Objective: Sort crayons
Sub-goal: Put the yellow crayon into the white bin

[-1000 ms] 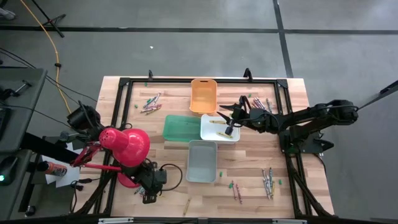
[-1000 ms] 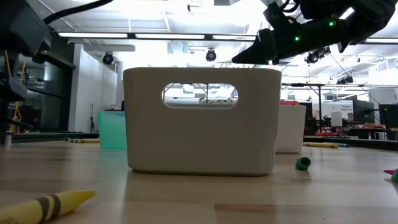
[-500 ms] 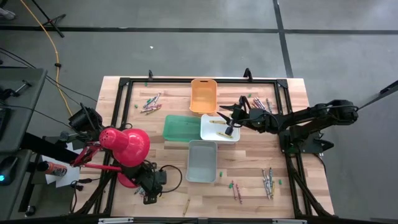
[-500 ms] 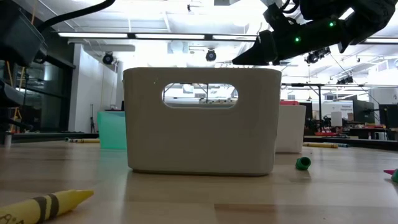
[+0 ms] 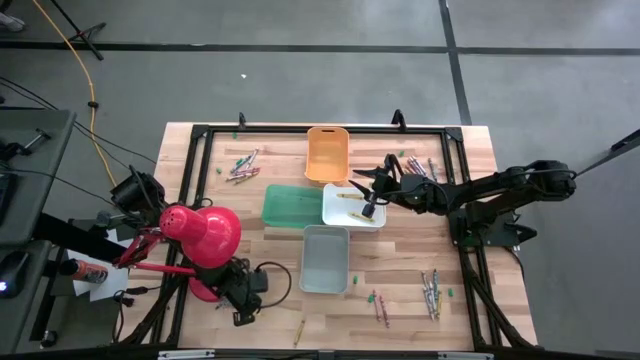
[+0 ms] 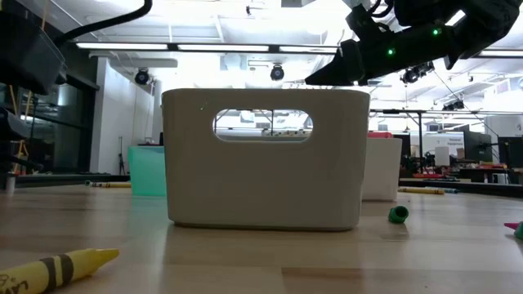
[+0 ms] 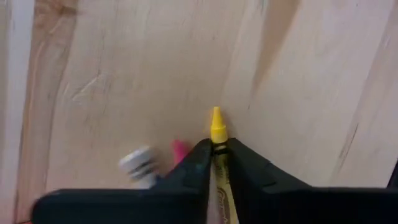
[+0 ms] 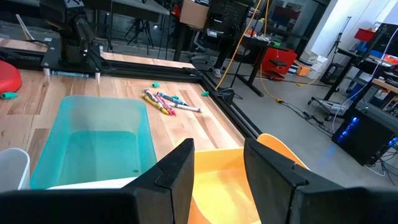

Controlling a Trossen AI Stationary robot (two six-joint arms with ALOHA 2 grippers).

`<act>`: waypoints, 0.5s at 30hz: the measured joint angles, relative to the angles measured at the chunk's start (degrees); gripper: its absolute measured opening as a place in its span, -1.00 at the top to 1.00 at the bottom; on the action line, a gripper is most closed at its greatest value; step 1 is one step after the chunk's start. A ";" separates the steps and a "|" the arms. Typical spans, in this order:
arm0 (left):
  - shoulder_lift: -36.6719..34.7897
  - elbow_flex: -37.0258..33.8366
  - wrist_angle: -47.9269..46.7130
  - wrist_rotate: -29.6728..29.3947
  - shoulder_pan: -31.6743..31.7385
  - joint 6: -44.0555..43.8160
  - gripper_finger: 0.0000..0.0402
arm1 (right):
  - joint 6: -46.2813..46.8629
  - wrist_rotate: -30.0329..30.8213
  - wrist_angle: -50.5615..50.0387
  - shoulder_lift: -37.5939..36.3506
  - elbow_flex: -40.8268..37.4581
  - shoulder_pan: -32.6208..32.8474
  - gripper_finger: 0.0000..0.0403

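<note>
Bins number four: orange bin (image 5: 327,154), green bin (image 5: 291,205), white bin (image 5: 353,205), grey bin (image 5: 325,258). Crayons lie in scattered clusters (image 5: 242,166) on the table (image 5: 480,150). A yellow crayon (image 7: 217,134), pointed and paper-wrapped, is pinched by the left gripper (image 7: 214,163) at the table's near left corner. The right gripper (image 8: 219,163) is spread over the white bin.

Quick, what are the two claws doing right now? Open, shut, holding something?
Left gripper: closed on a yellow crayon down at the table.
Right gripper: open, holding nothing, above the white bin.
</note>
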 joint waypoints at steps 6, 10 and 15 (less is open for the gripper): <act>0.01 0.00 0.26 0.80 0.28 0.14 0.98 | 0.00 0.00 -0.07 0.00 0.00 0.00 0.33; 0.01 0.00 0.33 0.95 0.31 0.50 0.99 | 0.02 0.00 -0.05 0.00 0.00 0.00 0.33; 0.01 -0.03 0.98 1.24 0.42 1.29 1.00 | 0.00 0.00 -0.07 0.00 0.00 0.00 0.33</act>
